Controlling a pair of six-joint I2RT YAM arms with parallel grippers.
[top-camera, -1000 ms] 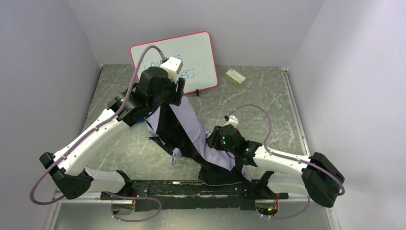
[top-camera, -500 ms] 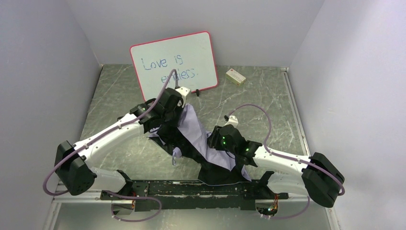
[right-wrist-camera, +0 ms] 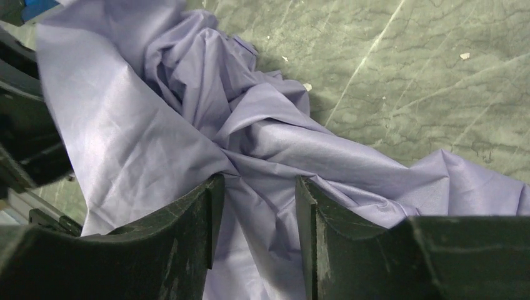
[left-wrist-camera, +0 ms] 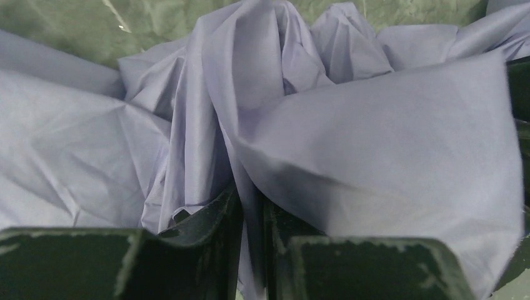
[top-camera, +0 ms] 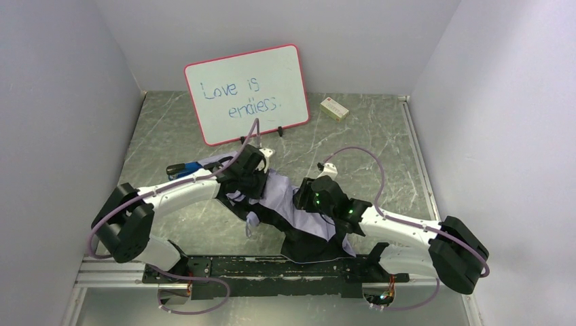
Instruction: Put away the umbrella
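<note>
Left wrist view: left fingers (left-wrist-camera: 187,262) pinch a fold of the umbrella (left-wrist-camera: 375,156); right wrist view: right fingers (right-wrist-camera: 156,250) straddle its fabric, grip unclear.

My top cam sits high behind the arm bases, facing down and forward, far enough to take in the whole table (top-camera: 170,129) up to the back wall. Left wrist cam looks past the left hand (left-wrist-camera: 252,203), nearly against the umbrella (left-wrist-camera: 375,144) cloth. Right wrist cam, over the right hand (right-wrist-camera: 259,187), sits slightly further off, so I get bare table too. All three share that cloth mid-table.
</note>
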